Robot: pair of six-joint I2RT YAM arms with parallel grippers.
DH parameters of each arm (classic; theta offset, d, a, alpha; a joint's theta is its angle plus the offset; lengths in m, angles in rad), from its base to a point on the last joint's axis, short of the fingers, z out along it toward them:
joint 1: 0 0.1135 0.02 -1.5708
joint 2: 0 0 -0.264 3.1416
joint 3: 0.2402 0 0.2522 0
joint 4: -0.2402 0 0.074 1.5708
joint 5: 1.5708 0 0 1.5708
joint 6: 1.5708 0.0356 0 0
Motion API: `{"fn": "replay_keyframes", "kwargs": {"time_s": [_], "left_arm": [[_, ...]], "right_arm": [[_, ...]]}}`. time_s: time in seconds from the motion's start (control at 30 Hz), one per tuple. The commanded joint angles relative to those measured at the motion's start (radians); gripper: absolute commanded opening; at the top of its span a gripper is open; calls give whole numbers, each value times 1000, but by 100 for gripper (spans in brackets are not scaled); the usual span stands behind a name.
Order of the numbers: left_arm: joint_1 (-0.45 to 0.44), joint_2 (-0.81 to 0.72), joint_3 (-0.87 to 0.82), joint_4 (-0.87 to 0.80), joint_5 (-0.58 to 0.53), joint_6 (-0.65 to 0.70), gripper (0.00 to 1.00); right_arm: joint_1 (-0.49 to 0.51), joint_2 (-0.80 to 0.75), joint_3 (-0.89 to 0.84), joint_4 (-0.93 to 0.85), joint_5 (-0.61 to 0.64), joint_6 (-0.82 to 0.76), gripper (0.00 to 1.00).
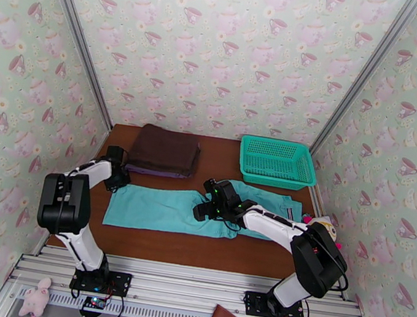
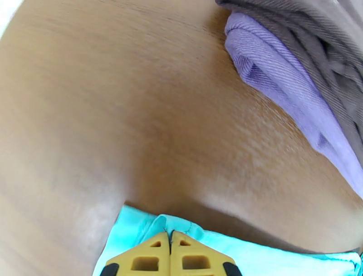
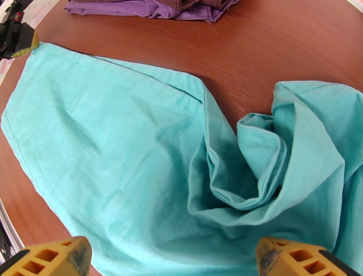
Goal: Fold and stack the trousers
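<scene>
On table (image 1: 195,250), left hand (image 2: 170,234) pinches trousers (image 1: 158,210) corner.

Bright, even light falls from above, leaving only soft, short shadows. The left wrist view is blurred: the brown surface (image 2: 136,113) looks smeared and washed pale at its left edge, with a dark shadow ahead of the left fingers (image 2: 131,255). The right wrist view is sharper, with gentle shadows in the folds of the trousers (image 3: 113,150) and bowed edges.

We see turquoise trousers (image 1: 164,210) on a brown wood-grain table (image 1: 195,250), a dark brown cloth (image 1: 165,149) edged purple, a teal mesh basket (image 1: 277,161), and pale green teacup-patterned walls (image 1: 224,46).
</scene>
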Motion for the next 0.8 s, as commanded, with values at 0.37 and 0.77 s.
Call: {"fn": "replay_keyframes", "kwargs": {"time_s": [0.37, 0.77], "left_arm": [[26, -257, -147, -45, -144, -179, 0], [79, -221, -156, 52, -222, -213, 0]], "right_arm": [[-5, -31, -22, -5, -26, -8, 99], [-8, -22, -22, -24, 57, -3, 99]]}}
